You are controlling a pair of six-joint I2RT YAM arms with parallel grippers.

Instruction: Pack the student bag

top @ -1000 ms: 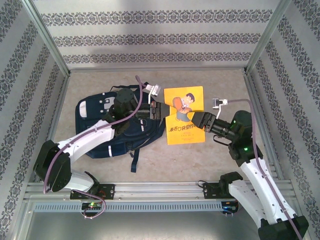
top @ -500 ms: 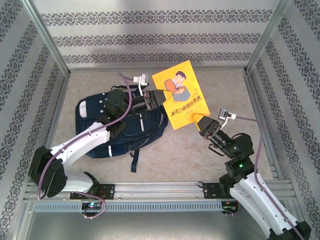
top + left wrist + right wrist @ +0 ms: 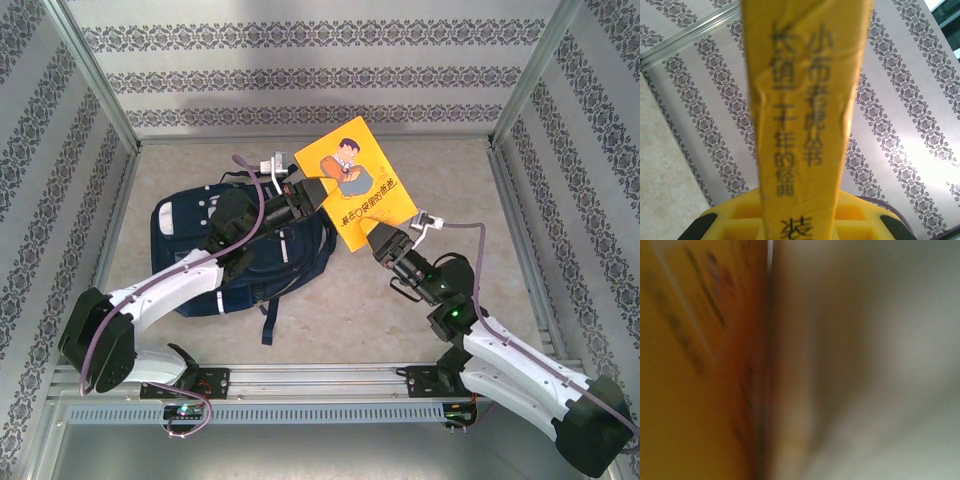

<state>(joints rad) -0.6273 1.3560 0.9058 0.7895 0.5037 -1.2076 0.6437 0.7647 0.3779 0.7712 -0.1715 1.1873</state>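
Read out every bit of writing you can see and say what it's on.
"小布老虎丛书": yellow book, right column, left wrist view.
"长销二十年的经典": same book, left column.
"装": below those, cut off.
Cover title, top view: "装在口袋里的爸爸".
Print in right wrist view: blurred.
Nothing legible on the student bag.

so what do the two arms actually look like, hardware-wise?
The left arm and right arm match: white shells on the long links, black joints, and a black left gripper and right gripper. A purplish-grey cable runs along each arm to a small pale camera module at the wrist. A green light glows on a right-arm joint.
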